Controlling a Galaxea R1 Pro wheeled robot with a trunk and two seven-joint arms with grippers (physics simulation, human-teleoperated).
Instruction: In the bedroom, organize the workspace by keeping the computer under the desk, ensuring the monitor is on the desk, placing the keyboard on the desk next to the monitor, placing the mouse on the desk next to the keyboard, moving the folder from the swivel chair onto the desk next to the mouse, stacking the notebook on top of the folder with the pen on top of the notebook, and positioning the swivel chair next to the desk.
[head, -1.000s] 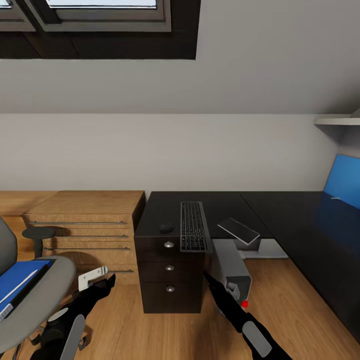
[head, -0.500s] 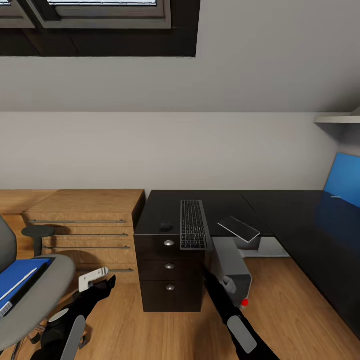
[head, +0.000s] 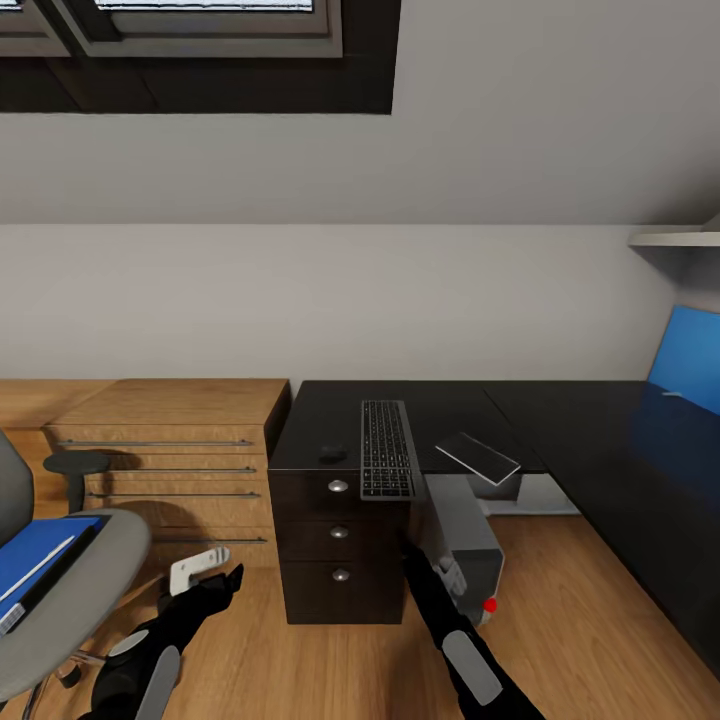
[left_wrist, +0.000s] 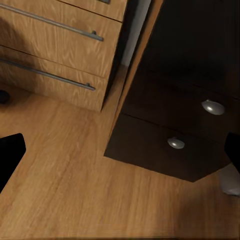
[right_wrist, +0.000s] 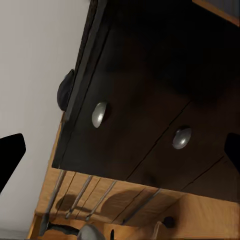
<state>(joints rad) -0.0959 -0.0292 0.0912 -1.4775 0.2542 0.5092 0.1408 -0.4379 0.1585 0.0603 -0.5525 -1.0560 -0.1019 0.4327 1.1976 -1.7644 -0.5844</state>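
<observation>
Black fingertips sit far apart at the edges of each wrist view, so both grippers are wide open and empty. The left gripper hangs low over the wood floor before the drawers, the right gripper between the drawers and the computer. On the desk lie the keyboard, with the mouse just beside it, and a tilted notebook. The folder rests on the chair.
</observation>
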